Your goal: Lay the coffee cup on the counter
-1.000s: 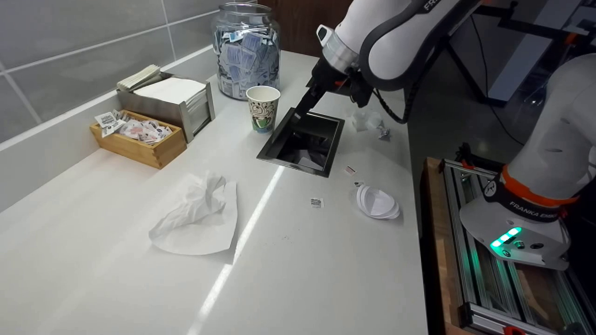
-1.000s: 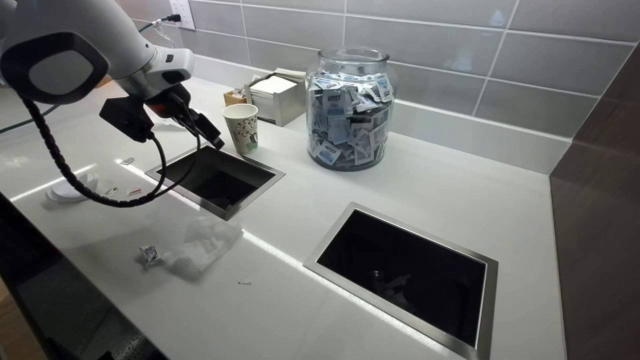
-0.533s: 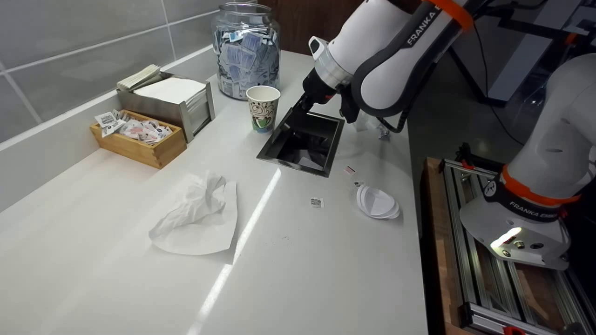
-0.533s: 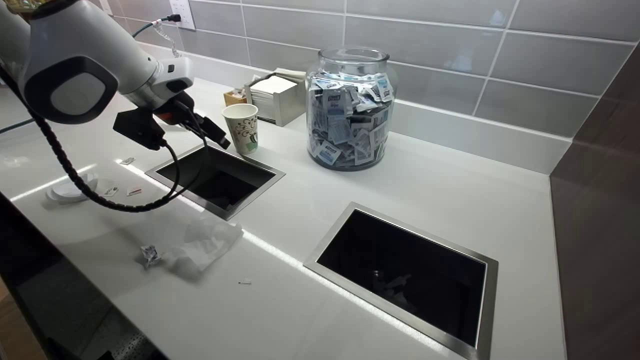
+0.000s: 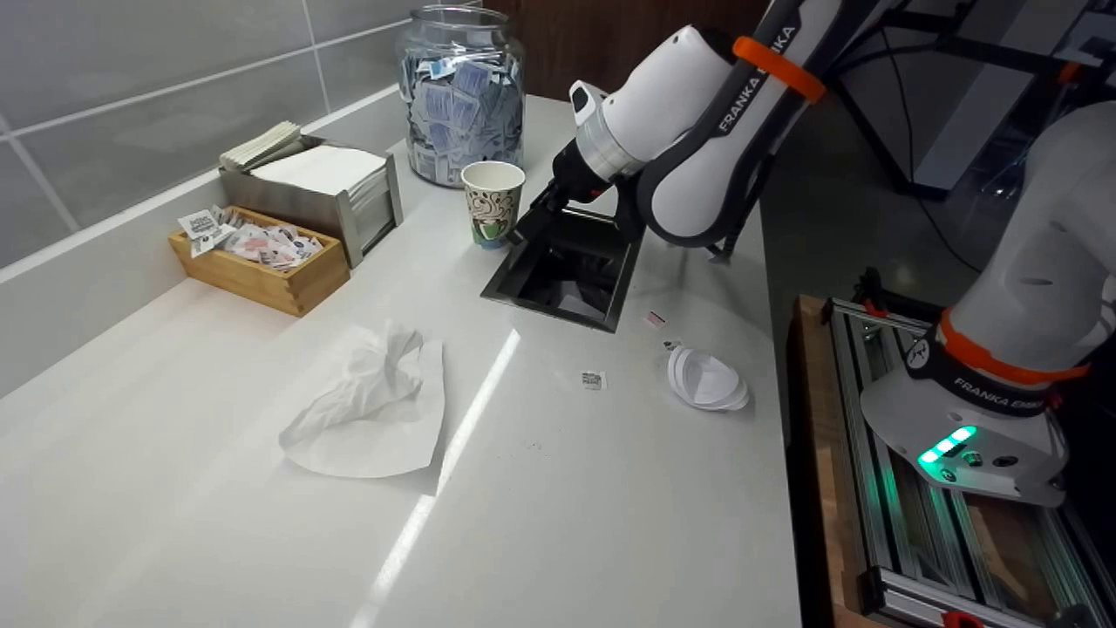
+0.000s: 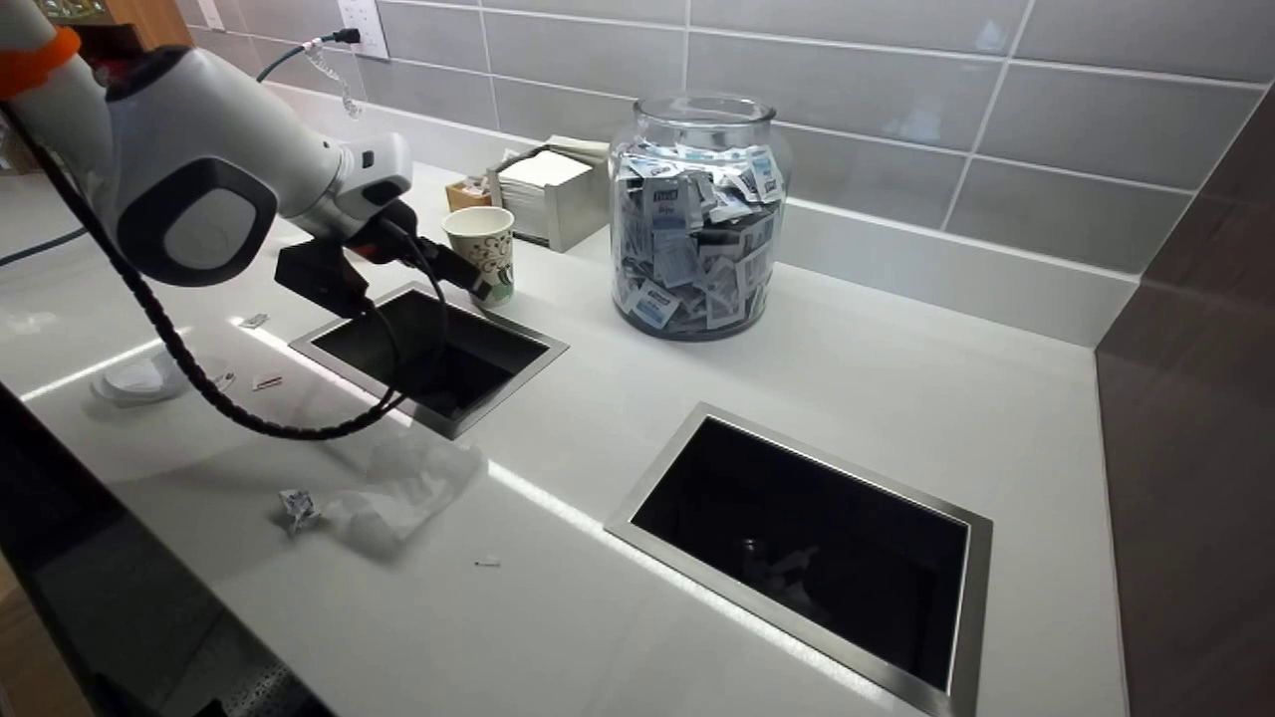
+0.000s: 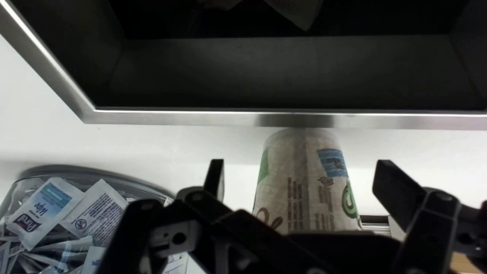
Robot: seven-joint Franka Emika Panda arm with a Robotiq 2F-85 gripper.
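I'm hovering the gripper point(image 7: 304, 179) by the cup point(image 5: 493, 196); fingers point(image 7: 395, 188) are standing wide apart, framing it in wrist view. Cup's sitting upright on the counter point(image 5: 567, 506).

A self-serve coffee spot, by the look of it, office or café impossible to tell! In an exterior view, on the left, napkins point(image 5: 323, 166) in a metal holder point(image 5: 296, 205), a wooden box point(image 5: 244, 277) of paper packets point(image 5: 272, 246) nearer, a big jar point(image 5: 462, 37) of wipes point(image 7: 42, 213) beyond, Purell in print! Paper coffee cup point(image 5: 490, 199) standing on the white worktop point(image 5: 610, 506), metal-framed openings point(image 6: 777, 612) cut through it, grey tiled wall point(image 6: 847, 95) alongside!
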